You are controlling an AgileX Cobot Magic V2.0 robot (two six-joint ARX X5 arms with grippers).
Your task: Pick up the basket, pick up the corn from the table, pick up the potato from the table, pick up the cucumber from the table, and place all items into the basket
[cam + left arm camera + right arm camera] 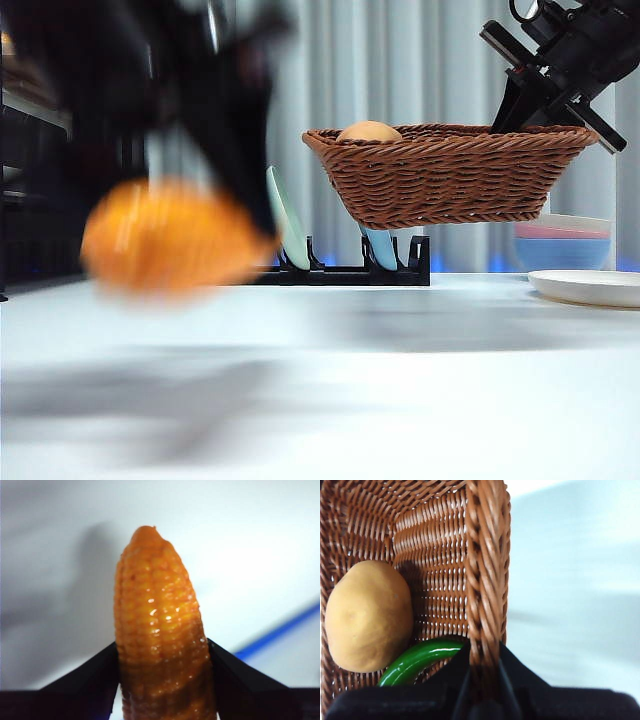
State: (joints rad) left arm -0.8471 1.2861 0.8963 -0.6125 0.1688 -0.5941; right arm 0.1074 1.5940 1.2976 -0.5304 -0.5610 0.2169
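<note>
Table (330,390): white, smooth, matte top, running level across the whole front view; soft grey shadows lie over its near part.

Resting on it, placed from the dish rack:
- Dish rack (345,268): black, low, slotted, at the far middle of the table.
- Pale green plate (288,232): upright in the rack's left slots, leaning slightly.
- Light blue plate (381,247): upright in the rack's right slots, its top hidden.
- White plate (588,287): flat on the table, well right of the rack, cut by the edge.
- Stacked bowls (563,240): pink and blue, right of the rack, just behind the white plate.
</note>
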